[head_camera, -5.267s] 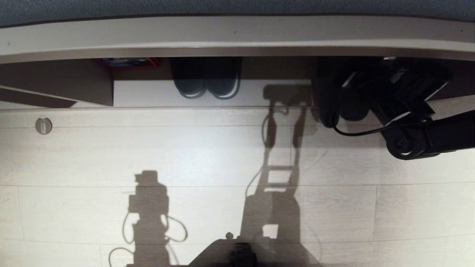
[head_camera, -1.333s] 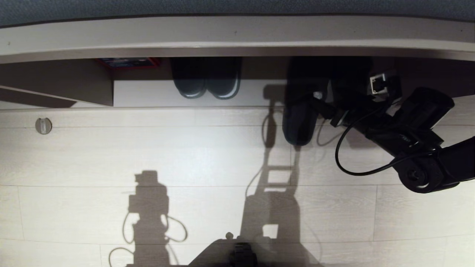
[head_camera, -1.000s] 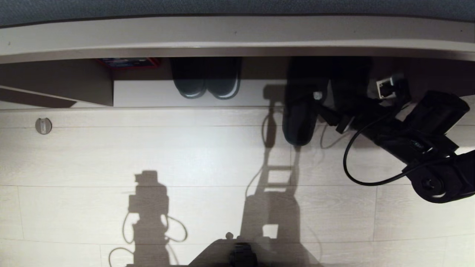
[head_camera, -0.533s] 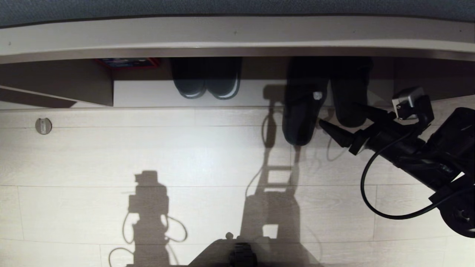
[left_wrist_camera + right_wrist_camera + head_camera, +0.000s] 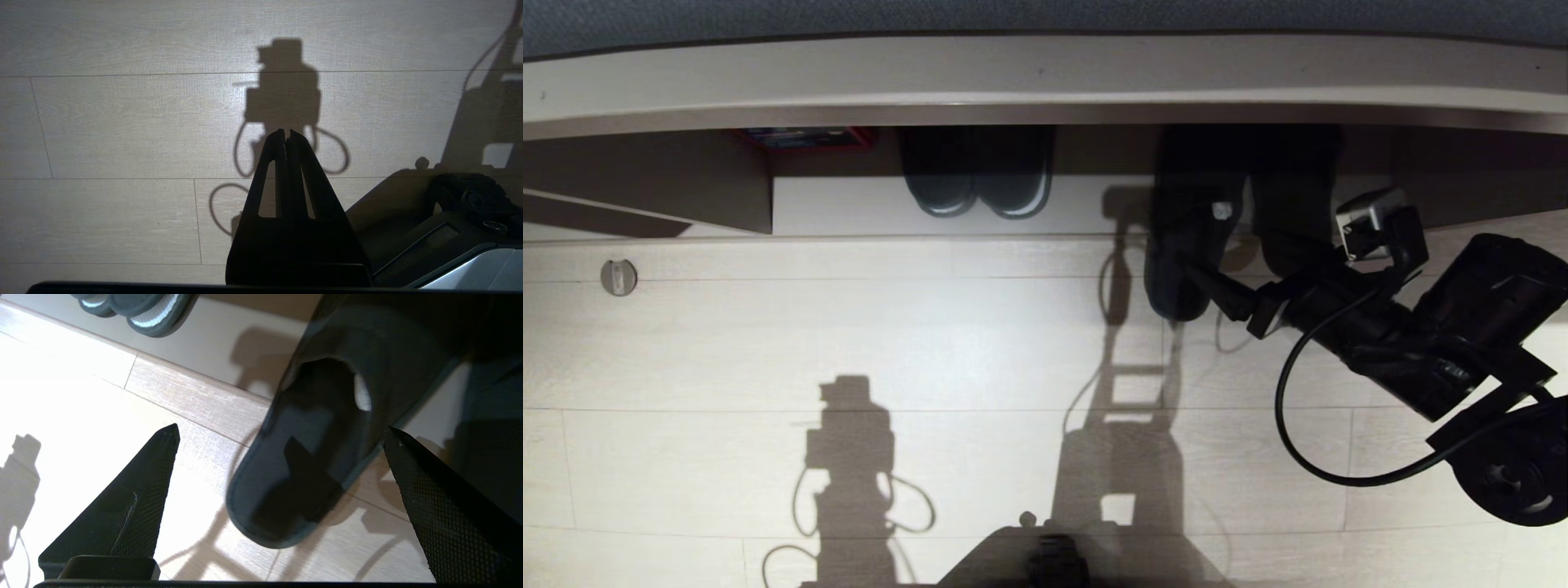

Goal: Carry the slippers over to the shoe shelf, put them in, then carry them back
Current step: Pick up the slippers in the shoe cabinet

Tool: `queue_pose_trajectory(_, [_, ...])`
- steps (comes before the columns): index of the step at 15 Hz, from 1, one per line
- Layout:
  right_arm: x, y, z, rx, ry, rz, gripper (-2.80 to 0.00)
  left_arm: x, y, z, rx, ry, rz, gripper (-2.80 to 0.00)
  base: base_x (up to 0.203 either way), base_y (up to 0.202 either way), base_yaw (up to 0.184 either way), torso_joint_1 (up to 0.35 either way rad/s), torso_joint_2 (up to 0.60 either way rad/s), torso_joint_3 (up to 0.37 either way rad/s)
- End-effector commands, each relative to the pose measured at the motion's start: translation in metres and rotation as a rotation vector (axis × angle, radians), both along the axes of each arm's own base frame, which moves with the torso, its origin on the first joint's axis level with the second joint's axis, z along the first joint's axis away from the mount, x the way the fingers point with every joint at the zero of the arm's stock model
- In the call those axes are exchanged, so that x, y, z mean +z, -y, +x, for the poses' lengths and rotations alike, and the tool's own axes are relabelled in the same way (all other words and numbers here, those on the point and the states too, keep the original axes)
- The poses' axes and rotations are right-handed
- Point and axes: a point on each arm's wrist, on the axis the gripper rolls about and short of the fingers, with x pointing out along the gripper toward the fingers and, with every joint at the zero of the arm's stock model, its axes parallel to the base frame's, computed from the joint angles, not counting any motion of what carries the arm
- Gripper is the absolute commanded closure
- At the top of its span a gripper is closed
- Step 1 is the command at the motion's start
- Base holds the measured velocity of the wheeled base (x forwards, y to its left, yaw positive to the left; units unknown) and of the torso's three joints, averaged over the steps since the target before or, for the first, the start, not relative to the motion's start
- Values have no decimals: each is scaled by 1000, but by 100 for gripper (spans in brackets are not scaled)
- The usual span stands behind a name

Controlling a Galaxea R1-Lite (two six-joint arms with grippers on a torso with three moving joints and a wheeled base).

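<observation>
Right gripper (image 5: 282,435), its textured black fingers spread wide, hovers over one soft charcoal slipper (image 5: 314,441) lying half out of the shoe shelf (image 5: 866,204) onto pale wood-grain floor (image 5: 849,327).

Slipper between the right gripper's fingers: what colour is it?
Dark charcoal, near black, slipper; clearest in the right wrist view.
</observation>
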Motion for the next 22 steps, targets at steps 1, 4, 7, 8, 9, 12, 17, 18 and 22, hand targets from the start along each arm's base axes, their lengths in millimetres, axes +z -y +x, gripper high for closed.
queue_pose_trajectory(1, [-3, -3, 2, 9, -4, -2, -280, 0, 0, 0, 0, 1, 0, 0, 0, 0, 0, 0, 0, 0])
queue_pose_trajectory(4, [-2, -3, -2, 18, -2, 5, 0, 0, 0, 0, 1, 1, 0, 0, 0, 0, 0, 0, 0, 0])
queue_pose_trajectory(7, [-2, -6, -10, 37, -20, 17, 0, 0, 0, 0, 1, 1, 1, 0, 0, 0, 0, 0, 0, 0])
queue_pose_trajectory(8, [-3, -6, -9, 37, -24, 16, 0, 0, 0, 0, 1, 1, 1, 0, 0, 0, 0, 0, 0, 0])
queue_pose_trajectory(9, [-5, -6, -8, 37, -28, 14, 0, 0, 0, 0, 1, 1, 1, 0, 0, 0, 0, 0, 0, 0])
queue_pose_trajectory(12, [-14, -11, 7, 31, -51, 9, 0, 0, 0, 0, 0, 1, 1, 0, 0, 0, 0, 0, 0, 0])
queue_pose_trajectory(17, [6, -17, 33, 2, 52, 40, 0, 0, 0, 0, 1, 1, 1, 0, 0, 0, 0, 0, 0, 0])
queue_pose_trajectory(18, [10, -19, 38, 1, 67, 45, 0, 0, 0, 0, 0, 1, 0, 0, 0, 0, 0, 0, 0, 0])
queue_pose_trajectory(22, [16, -20, 56, -10, 76, 48, 0, 0, 0, 0, 1, 0, 1, 0, 0, 0, 0, 0, 0, 0])
